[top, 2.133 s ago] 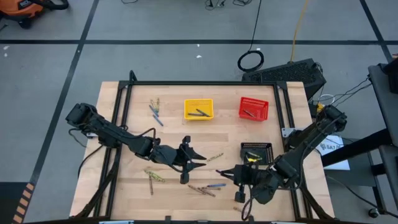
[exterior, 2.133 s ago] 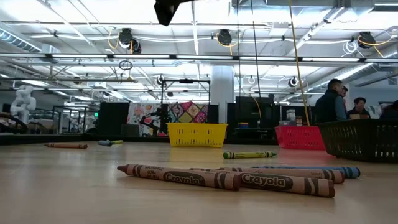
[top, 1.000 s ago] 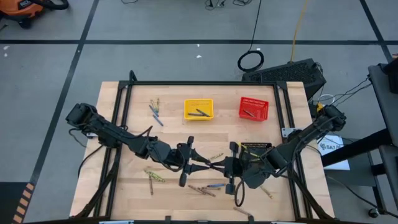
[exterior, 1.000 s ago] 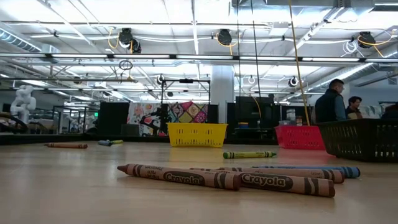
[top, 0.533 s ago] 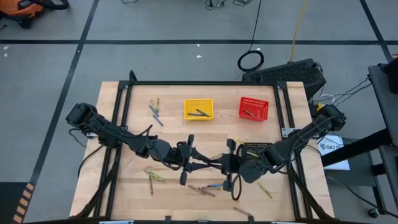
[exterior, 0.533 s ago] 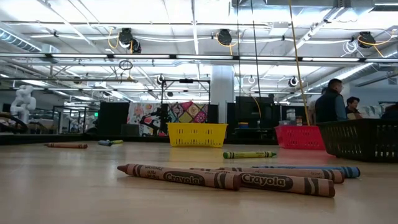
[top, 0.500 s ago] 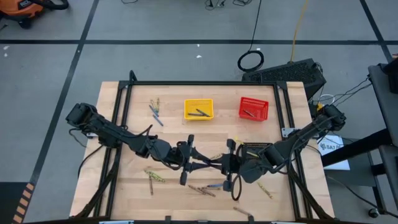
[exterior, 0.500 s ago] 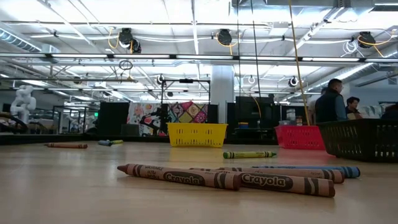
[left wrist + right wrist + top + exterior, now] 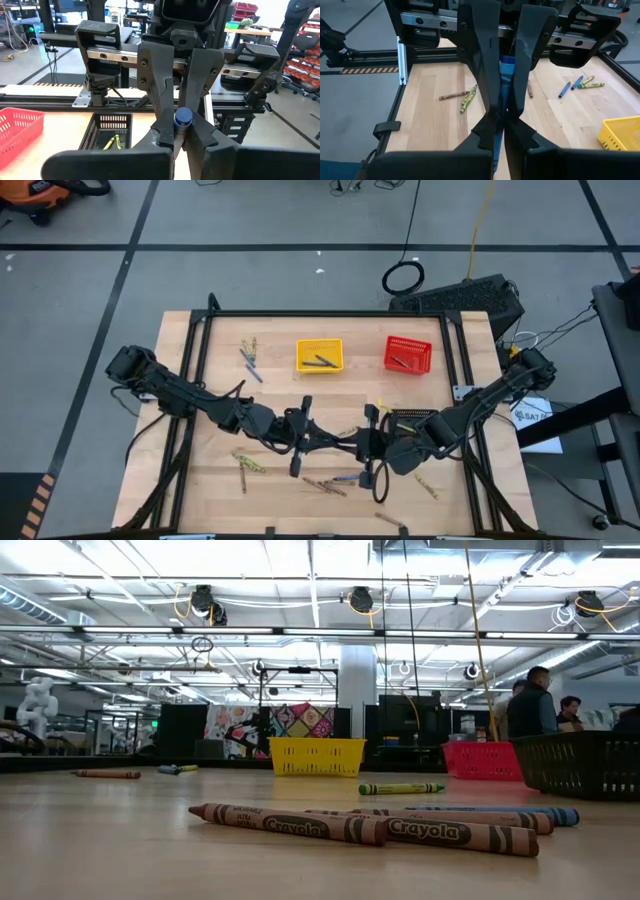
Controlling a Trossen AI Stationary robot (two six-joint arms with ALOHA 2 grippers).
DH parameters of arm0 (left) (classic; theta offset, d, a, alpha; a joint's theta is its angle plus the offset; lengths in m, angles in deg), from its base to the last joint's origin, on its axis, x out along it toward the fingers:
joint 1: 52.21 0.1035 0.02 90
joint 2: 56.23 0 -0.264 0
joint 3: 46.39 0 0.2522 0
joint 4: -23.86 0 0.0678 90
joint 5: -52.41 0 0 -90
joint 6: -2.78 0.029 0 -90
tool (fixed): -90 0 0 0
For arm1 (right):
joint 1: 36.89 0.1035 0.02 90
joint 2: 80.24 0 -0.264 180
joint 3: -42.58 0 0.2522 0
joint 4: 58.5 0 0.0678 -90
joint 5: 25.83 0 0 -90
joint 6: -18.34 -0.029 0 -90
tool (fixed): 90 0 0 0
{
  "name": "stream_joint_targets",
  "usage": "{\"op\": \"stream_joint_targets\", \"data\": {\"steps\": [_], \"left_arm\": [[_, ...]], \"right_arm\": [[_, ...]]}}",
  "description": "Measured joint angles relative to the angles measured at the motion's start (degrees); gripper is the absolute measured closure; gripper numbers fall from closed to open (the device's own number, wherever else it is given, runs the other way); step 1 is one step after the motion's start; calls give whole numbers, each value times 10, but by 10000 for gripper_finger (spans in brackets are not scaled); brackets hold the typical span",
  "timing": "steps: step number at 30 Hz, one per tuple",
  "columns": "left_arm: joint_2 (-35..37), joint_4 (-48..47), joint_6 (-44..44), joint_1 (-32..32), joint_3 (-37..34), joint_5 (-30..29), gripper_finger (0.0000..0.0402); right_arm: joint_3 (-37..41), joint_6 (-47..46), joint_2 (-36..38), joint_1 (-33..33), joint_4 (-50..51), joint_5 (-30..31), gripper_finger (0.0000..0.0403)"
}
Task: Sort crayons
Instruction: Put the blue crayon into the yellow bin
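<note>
While both grippers clench one blue crayon [image 9: 183, 118], it bridges them.
Left gripper [image 9: 335, 442] and right gripper [image 9: 352, 445] meet mid-bench, crayon's long axis along their line.

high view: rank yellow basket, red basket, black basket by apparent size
1. Black basket, though the right arm covers part of it, so this is unsure.
2. Yellow basket and red basket: these look about alike; no ranking.

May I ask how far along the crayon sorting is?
Done: crayons lie in the yellow mesh basket, red mesh basket and black mesh basket. In hand: left gripper and right gripper both clamp one blue crayon. Left: loose crayons on the wooden table.
</note>
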Motion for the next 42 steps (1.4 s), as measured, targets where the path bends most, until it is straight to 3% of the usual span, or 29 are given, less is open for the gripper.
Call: {"op": "stream_joint_targets", "data": {"steps": [11, 19, 25, 30, 42], "left_arm": [[0, -17, 16, 13, 0, 0, 390], [33, -158, 29, 54, 0, -1, 390], [50, -262, 33, 110, 0, 7, 390], [49, -301, 46, 167, 0, 60, 390], [48, -377, 108, 319, 0, 103, 390]], "right_arm": [[0, -25, 0, 0, 22, 3, 341], [0, -60, 0, 5, 110, 4, 301], [0, -107, 0, 0, 198, 4, 296], [0, -130, 0, -14, 251, 5, 297], [0, -126, 0, -75, 335, 5, 296]]}}
